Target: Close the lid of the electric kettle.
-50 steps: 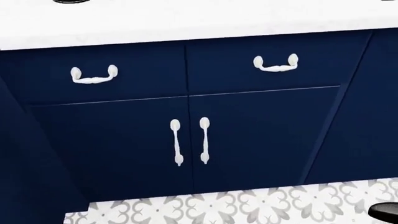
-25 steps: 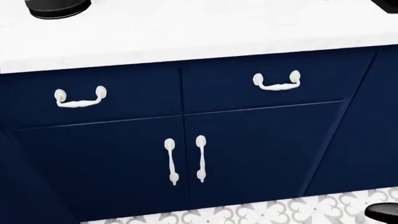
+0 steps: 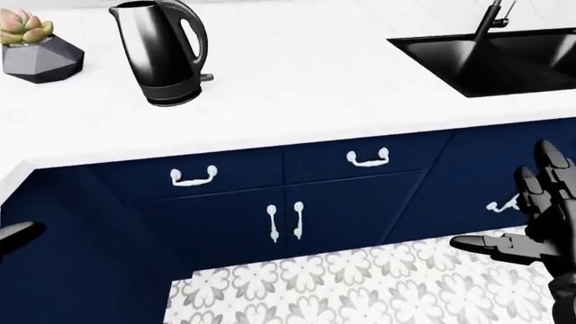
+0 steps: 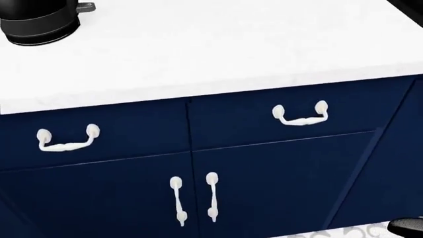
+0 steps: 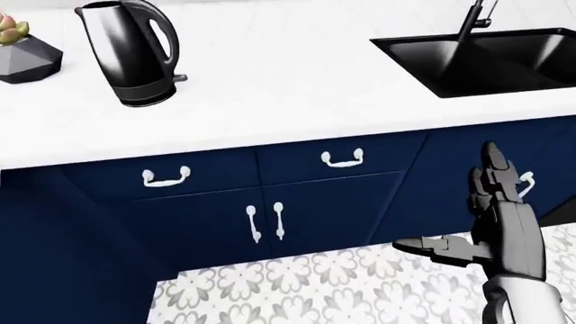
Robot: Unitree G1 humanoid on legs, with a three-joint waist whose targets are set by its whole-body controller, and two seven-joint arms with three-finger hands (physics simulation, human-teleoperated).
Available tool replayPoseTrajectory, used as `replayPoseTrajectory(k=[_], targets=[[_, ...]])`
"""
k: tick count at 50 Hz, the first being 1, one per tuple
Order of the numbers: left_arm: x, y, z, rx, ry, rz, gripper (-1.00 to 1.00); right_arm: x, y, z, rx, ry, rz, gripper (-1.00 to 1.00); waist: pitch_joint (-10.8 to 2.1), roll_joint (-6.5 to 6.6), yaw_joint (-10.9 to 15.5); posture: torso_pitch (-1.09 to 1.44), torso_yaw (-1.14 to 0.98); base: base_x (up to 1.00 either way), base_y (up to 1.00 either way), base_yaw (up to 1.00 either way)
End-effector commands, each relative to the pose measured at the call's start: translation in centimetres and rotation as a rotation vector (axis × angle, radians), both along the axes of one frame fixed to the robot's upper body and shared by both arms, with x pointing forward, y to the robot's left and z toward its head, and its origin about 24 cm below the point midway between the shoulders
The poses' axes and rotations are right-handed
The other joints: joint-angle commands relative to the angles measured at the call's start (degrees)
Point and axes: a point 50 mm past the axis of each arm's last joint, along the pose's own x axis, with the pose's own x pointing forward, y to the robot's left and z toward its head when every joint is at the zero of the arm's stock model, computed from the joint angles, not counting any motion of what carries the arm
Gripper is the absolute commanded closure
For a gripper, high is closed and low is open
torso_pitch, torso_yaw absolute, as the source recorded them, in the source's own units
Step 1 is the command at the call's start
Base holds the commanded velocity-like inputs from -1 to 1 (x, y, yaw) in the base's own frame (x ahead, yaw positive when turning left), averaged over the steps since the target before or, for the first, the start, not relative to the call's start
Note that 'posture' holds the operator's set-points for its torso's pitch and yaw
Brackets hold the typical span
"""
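Note:
The black electric kettle (image 3: pixel 162 54) stands on its base on the white counter (image 3: pixel 297 88), at the upper left of both eye views. Its top is just in view at the picture's top edge, but the lid's position cannot be told. Only the kettle's base (image 4: pixel 38 21) shows in the head view, at the top left. My right hand (image 5: pixel 477 209) hangs low at the right, in front of the navy cabinets, open with fingers spread and holding nothing, far from the kettle. A grey sliver of my left hand (image 3: pixel 18 237) shows at the left edge.
A black sink (image 3: pixel 504 61) with a faucet (image 3: pixel 493 17) is set in the counter at the upper right. A succulent in a grey pot (image 3: pixel 38 52) stands left of the kettle. Navy drawers and doors with white handles (image 4: pixel 301 115) sit under the counter, above the patterned floor (image 3: pixel 360 283).
The head view has shifted: counter edge and cabinet handles sit lower in the picture, and the kettle's base has come in at the top left. The camera moved, not the things.

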Motion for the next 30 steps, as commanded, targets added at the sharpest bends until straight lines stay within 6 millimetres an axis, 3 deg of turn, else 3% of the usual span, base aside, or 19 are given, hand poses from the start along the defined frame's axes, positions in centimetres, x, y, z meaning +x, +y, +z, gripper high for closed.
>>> replayPoseTrajectory(k=[1,3,4,5,8,13,15,16,17,18,21,25,26,28,29,30], targets=[[-0.01,-0.45,1.05,0.051,-0.043,-0.015,-1.0,-0.11,0.13,0.96,-0.044,-0.047,0.0,-1.0,-0.49,-0.16,-0.11,0.0,0.0,0.23,0.0,0.0],[-0.07,-0.48,1.18,0.051,-0.045,-0.016,-1.0,-0.11,0.16,0.99,-0.044,-0.048,0.001,-1.0,-1.55,-3.65,-0.26,0.0,0.0,0.24,0.0,0.0],[-0.02,-0.46,1.11,0.051,-0.044,-0.015,-1.0,-0.07,0.21,0.9,-0.043,-0.046,0.003,-1.0,-0.92,-0.92,-0.89,0.0,0.0,0.23,0.0,0.0],[0.01,-0.46,1.1,0.051,-0.044,-0.016,-1.0,-0.04,0.16,0.88,-0.044,-0.046,0.002,-1.0,-0.68,-2.12,-0.71,0.0,0.0,0.23,0.0,0.0],[0.0,-0.45,1.19,0.053,-0.046,-0.016,-1.0,-0.07,0.08,0.91,-0.044,-0.047,0.0,-1.0,-0.72,-1.43,-1.4,0.0,0.0,0.24,0.0,0.0],[-0.03,-0.37,1.16,0.053,-0.045,-0.013,-1.0,-0.19,0.09,1.08,-0.045,-0.049,-0.001,-1.0,0.14,1.7,-1.96,0.0,0.0,0.24,0.0,0.0],[-0.11,-0.4,1.27,0.053,-0.047,-0.014,-1.0,-0.07,0.04,0.91,-0.045,-0.048,-0.002,-1.0,-0.55,4.44,-2.16,0.0,0.0,0.23,0.0,0.0],[-0.1,-0.38,1.21,0.052,-0.046,-0.014,-1.0,-0.13,0.08,1.01,-0.046,-0.048,-0.001,-1.0,-1.48,6.61,-1.92,0.0,0.0,0.23,0.0,0.0],[-0.09,-0.37,1.18,0.053,-0.045,-0.013,-1.0,-0.09,0.05,0.93,-0.046,-0.048,-0.001,-1.0,-0.56,3.81,-1.24,0.0,0.0,0.24,0.0,0.0],[-0.08,-0.38,1.21,0.052,-0.046,-0.014,-1.0,-0.16,0.07,1.01,-0.045,-0.048,-0.001,-1.0,-0.22,5.09,-1.48,0.0,0.0,0.23,0.0,0.0],[-0.11,-0.39,1.24,0.053,-0.046,-0.014,-1.0,-0.18,0.15,1.06,-0.046,-0.048,-0.001,-1.0,-0.83,4.2,-0.75,0.0,0.0,0.23,0.0,0.0],[-0.03,-0.36,1.2,0.052,-0.046,-0.014,-1.0,-0.14,0.18,1.08,-0.048,-0.05,0.001,-1.0,-0.12,1.81,-0.35,0.0,0.0,0.21,0.0,0.0],[0.02,-0.34,1.09,0.052,-0.043,-0.014,-1.0,-0.12,0.18,1.02,-0.05,-0.05,0.002,-1.0,0.19,0.69,-0.25,0.0,0.0,0.0,0.0,0.0],[-0.02,-0.39,1.21,0.052,-0.045,-0.015,-1.0,-0.06,0.1,0.98,-0.047,-0.054,0.003,-1.0,-0.58,-1.64,-0.25,0.0,0.0,0.0,0.0,0.0],[0.02,-0.42,1.19,0.052,-0.045,-0.016,-1.0,-0.03,0.03,0.89,-0.047,-0.054,0.001,-1.0,-0.8,-1.14,0.34,0.0,0.0,0.0,0.0,0.0],[0.04,-0.41,1.13,0.052,-0.044,-0.016,-1.0,-0.05,0.04,0.88,-0.048,-0.053,0.001,-1.0,-0.05,-0.39,-0.04,0.0,0.0,0.0,0.0,0.0]])
